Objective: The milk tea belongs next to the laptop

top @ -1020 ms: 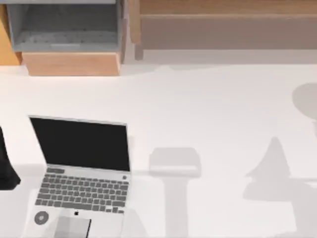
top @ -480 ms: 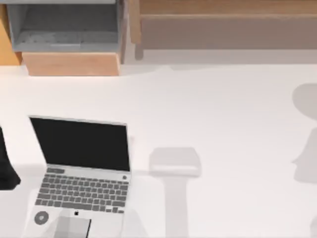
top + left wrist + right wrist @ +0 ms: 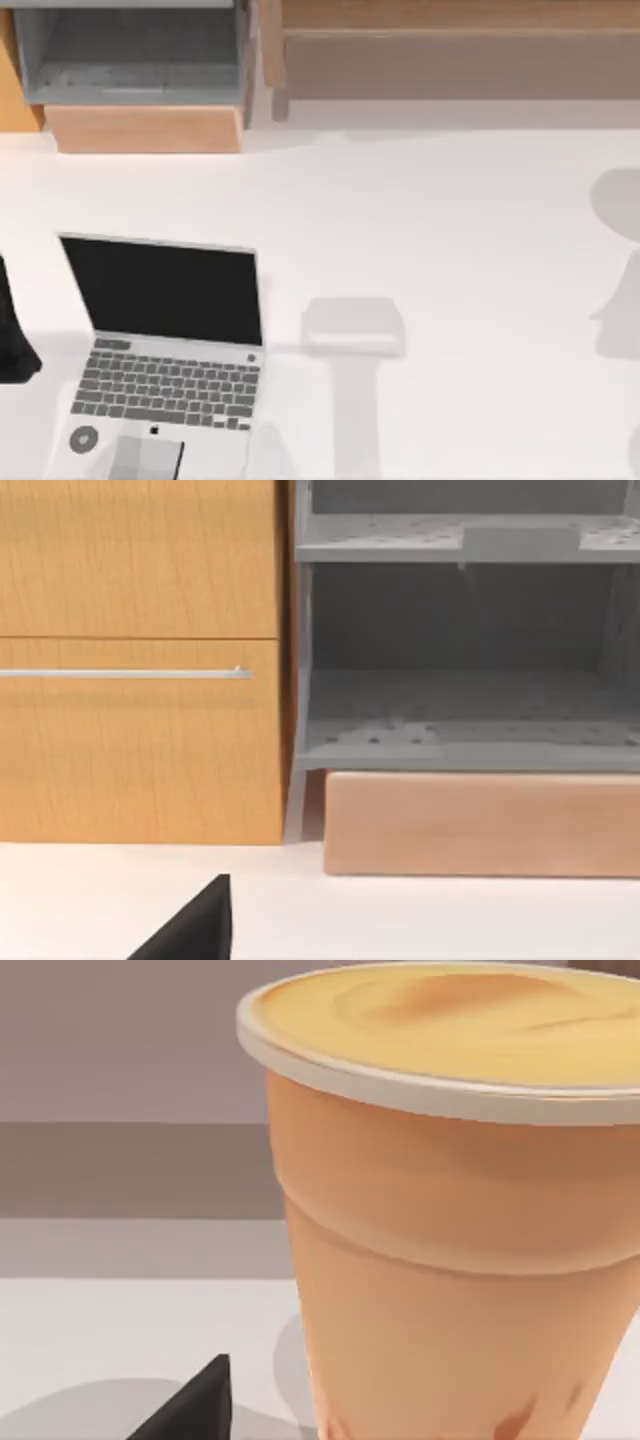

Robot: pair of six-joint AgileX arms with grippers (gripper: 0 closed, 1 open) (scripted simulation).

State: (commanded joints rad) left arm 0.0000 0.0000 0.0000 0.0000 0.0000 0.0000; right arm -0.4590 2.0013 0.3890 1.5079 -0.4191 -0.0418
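The laptop (image 3: 160, 352) sits open at the table's (image 3: 450, 220) front-left corner, screen black. The cup (image 3: 450, 1210) of milk tea stands upright on the white table, close before the right wrist camera. The left arm (image 3: 15, 335) is at the table's left edge. Whether either gripper's fingers are apart or together, I cannot tell.

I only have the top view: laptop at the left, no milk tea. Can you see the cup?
Observer: Yes, the right wrist view has the milk tea close up, upright on the white table.
Operator: What's its top like?
Observer: Yellow-orange with a darker smudge, ringed by a pale rim.
Operator: What does the left wrist face?
Observer: A wooden cabinet with a bar handle, beside a grey shelf unit.
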